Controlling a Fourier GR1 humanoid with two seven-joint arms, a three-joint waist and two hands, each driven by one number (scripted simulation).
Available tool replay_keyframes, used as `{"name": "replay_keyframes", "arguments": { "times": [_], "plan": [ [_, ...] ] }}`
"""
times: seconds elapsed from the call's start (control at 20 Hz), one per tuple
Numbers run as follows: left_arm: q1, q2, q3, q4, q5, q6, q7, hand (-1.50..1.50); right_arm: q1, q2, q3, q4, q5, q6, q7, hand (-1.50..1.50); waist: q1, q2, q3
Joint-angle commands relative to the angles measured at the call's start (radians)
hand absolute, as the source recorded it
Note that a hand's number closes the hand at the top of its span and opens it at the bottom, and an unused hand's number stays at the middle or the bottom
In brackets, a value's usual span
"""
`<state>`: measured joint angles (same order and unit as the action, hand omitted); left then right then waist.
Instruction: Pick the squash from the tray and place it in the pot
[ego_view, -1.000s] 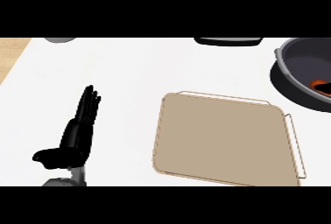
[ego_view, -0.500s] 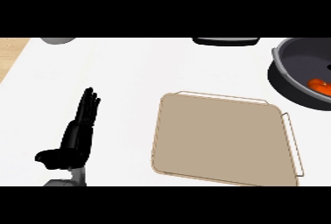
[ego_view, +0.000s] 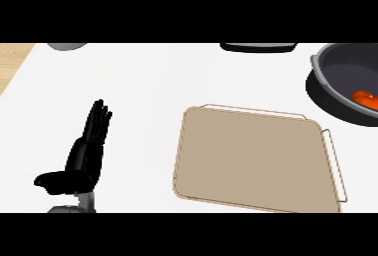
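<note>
The tan tray (ego_view: 251, 157) lies on the white desk (ego_view: 148, 85). Right of it, the squash (ego_view: 365, 98) sits inside the dark pot (ego_view: 332, 75); left of it, well apart from the squash, the left hand (ego_view: 85, 155) rests with fingers straight and together.

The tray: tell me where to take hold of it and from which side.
Judging by its shape, grip the tray at the thin wire handle along its right edge, coming from above at that side; the flat tan surface offers nothing to curl round. The left hand rests open, far on the other side.

Grey object (ego_view: 66, 46), black object (ego_view: 258, 47) at counter's (ego_view: 148, 90) far edge.
</note>
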<state>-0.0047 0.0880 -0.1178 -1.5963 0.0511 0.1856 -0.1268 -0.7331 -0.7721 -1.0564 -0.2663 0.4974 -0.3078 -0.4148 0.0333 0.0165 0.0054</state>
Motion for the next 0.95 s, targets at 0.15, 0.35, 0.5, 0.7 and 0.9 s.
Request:
{"name": "replay_keyframes", "arguments": {
  "times": [0.15,0.35,0.5,0.7,0.9],
  "plan": [
    [0.002,0.005,0.019,0.035,0.029,-0.042,-0.028,0.0,0.085,-0.071,-0.024,0.026,-0.066,0.088,-0.1,-1.5,-0.005,-0.003,-0.001],
    [-0.031,-0.027,0.003,0.062,-0.011,0.002,-0.027,0.0,0.095,-0.086,-0.028,0.046,-0.082,0.073,-0.107,-1.5,-0.002,0.0,0.0],
    [-0.015,-0.002,0.012,0.025,-0.001,-0.015,-0.007,0.0,0.149,-0.13,-0.041,0.053,-0.098,0.112,-0.131,-1.5,0.0,0.001,0.001],
    [0.017,0.019,0.039,0.013,0.024,-0.038,-0.008,0.0,0.186,-0.145,-0.106,0.047,-0.173,0.08,-0.152,-1.5,-0.005,-0.003,0.001],
    [0.008,-0.001,0.035,0.045,0.008,-0.019,-0.032,0.0,0.228,-0.156,-0.142,0.062,-0.219,0.106,-0.171,-1.5,-0.007,-0.002,0.002]
  ]
}}
